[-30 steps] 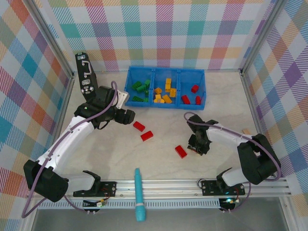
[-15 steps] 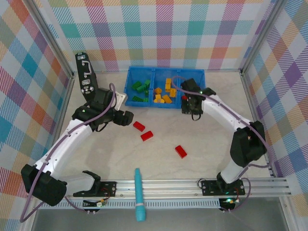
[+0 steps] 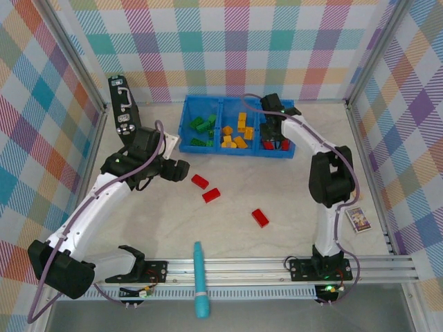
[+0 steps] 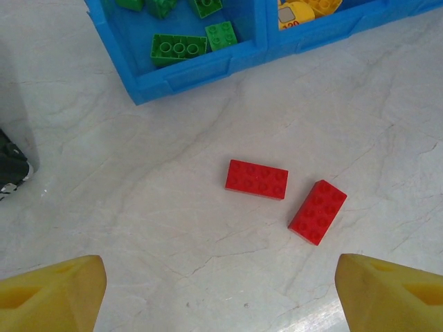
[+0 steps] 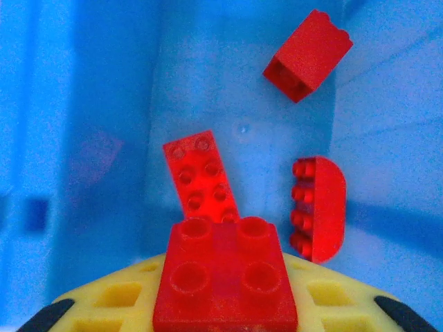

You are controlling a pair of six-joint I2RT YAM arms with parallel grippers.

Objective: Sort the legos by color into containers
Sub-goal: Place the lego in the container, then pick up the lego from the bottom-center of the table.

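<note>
The blue tray (image 3: pixel 237 149) has green legos (image 3: pixel 201 128) in its left container, yellow-orange ones (image 3: pixel 237 131) in the middle and red ones (image 3: pixel 277 144) in the right. My right gripper (image 3: pixel 275 133) hangs over the right container, shut on a red four-stud lego (image 5: pixel 225 277) between its yellow fingers (image 5: pixel 104 304). Below it lie a flat red lego (image 5: pixel 204 176), a rounded one (image 5: pixel 322 207) and a block (image 5: pixel 306 55). My left gripper (image 3: pixel 181 169) is open above the table, near two red legos (image 4: pixel 257 178) (image 4: pixel 318 211). A third red lego (image 3: pixel 260 218) lies nearer the front.
A black case with silver latches (image 3: pixel 124 111) stands at the back left. A teal pen-shaped tool (image 3: pixel 200 280) lies across the front rail. A small card (image 3: pixel 358 218) rests at the right. Plaid walls close in the table.
My right arm has swung from the table's right middle up to the tray's right container, carrying its red lego. The card has come into view. My left arm has drifted slightly left.
</note>
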